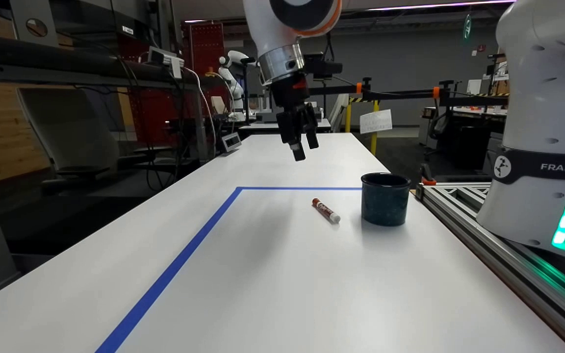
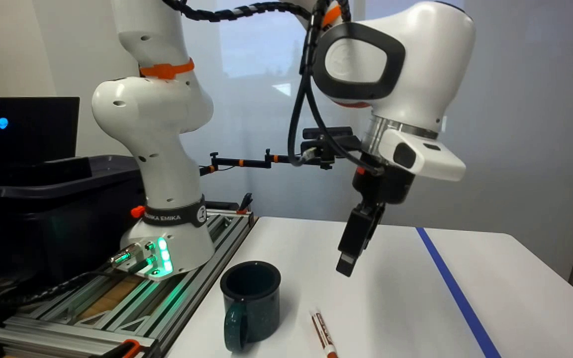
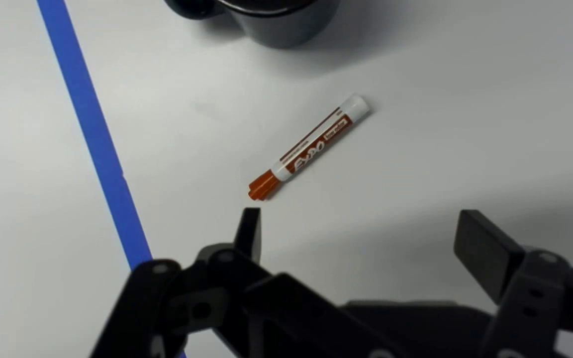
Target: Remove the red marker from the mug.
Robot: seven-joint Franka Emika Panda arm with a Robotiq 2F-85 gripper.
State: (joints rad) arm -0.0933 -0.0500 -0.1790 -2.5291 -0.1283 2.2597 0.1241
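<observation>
The red marker lies flat on the white table, outside the mug and a short way from it. It has a red-brown cap and a white end. It also shows in the wrist view and, cut by the lower edge, in an exterior view. The dark teal mug stands upright near the robot's base; its handle shows in an exterior view. In the wrist view the mug is cut by the top edge. My gripper is open and empty, above the table and apart from both.
Blue tape marks lines on the white table. The robot's base stands on a metal frame beside the mug. A small grey device sits at the table's far edge.
</observation>
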